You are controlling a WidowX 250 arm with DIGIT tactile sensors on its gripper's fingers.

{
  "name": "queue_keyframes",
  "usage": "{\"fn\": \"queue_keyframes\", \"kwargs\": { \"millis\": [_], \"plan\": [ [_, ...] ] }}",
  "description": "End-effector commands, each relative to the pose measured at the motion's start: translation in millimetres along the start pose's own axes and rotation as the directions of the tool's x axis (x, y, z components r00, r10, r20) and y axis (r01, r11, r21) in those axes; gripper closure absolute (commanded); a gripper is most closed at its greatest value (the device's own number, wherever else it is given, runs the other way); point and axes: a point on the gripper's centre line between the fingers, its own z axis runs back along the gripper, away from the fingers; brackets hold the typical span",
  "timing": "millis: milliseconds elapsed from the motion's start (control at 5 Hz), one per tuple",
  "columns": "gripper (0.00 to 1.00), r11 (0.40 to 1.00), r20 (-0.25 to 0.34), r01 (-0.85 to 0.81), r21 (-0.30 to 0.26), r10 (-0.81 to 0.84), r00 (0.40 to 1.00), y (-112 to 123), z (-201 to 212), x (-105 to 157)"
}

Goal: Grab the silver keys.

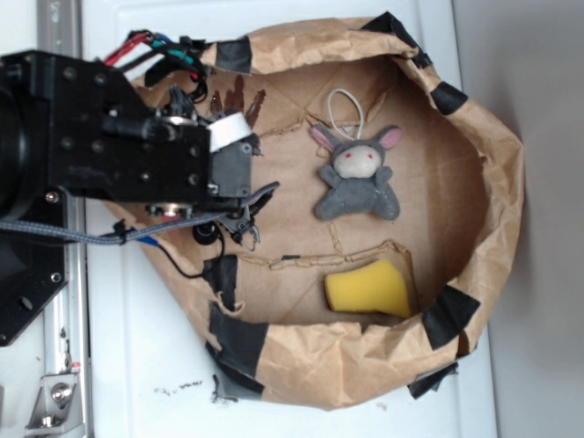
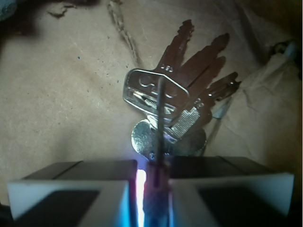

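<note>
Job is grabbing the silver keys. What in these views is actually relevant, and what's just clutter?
Relevant:
- silver keys, fanned on the brown paper; ring wire runs down between the closed fingers
- end effector, shut on the key ring

Just lying about:
- grey plush bunny with pink ears
- yellow sponge
- white loop above the bunny
- brown paper bag holding it all

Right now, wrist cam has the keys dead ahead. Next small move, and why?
Probably lift slowly. In the wrist view the gripper looks closed on the wire ring of the silver keys, which fan out just beyond the pads over the brown paper. A gentle raise would confirm the hold on that thin wire.
</note>
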Motion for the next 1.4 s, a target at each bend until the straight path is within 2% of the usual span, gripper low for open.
{"fn": "queue_keyframes", "kwargs": {
  "millis": [0, 200, 400, 600, 800, 1000, 1200],
  "plan": [
    [1.00, 0.991, -0.088, -0.126, 0.033, 0.129, 0.988, -4, 66, 19],
    [1.00, 0.983, -0.192, -0.178, -0.033, 0.169, 0.967, -33, 121, 24],
    [1.00, 0.976, -0.180, -0.097, -0.195, 0.061, 0.982, -45, 178, 31],
    [1.00, 0.954, -0.084, 0.138, -0.265, -0.165, 0.983, -50, 193, 37],
    [1.00, 0.914, 0.055, 0.281, -0.293, -0.278, 0.959, -49, 191, 50],
    [1.00, 0.899, 0.140, 0.351, -0.263, -0.325, 0.935, -41, 188, 60],
    [1.00, 0.893, 0.177, 0.368, -0.259, -0.331, 0.927, -36, 181, 59]
  ]
}}
